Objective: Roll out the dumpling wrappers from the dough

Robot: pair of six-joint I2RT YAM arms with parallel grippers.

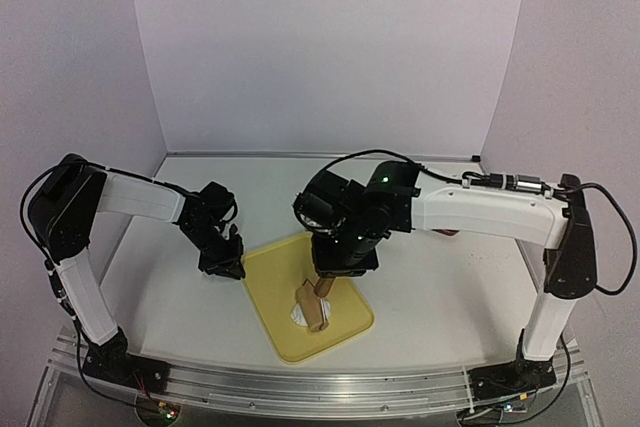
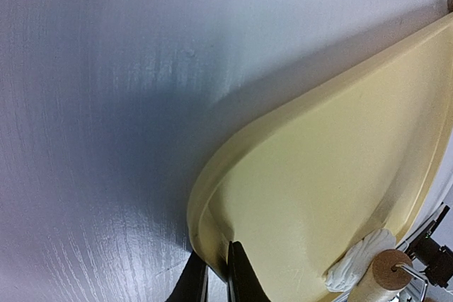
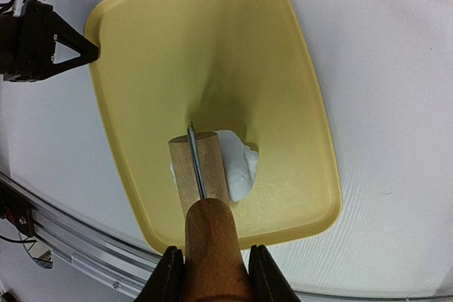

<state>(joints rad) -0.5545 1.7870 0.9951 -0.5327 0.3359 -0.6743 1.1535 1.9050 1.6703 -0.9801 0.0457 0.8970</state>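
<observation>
Soft white lump of dough [image 3: 239, 164] sits near six o'clock on the pale yellow plastic board [image 3: 283, 68]. The wooden rolling pin [image 3: 200, 167] bears on it, handle clamped in the right fingers [image 3: 166, 277]. At ten o'clock the left fingers [image 2: 241, 277] pinch the board's corner. Best bet: even pressure toward twelve, where there's open board. The six o'clock rim is close.

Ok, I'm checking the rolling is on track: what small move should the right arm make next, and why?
Probably press down and roll the wooden roller across the dough. The right gripper is shut on its handle, the roller rests on a lump that looks thick, not flat, and the left gripper pinches the yellow tray at its corner rim.
</observation>
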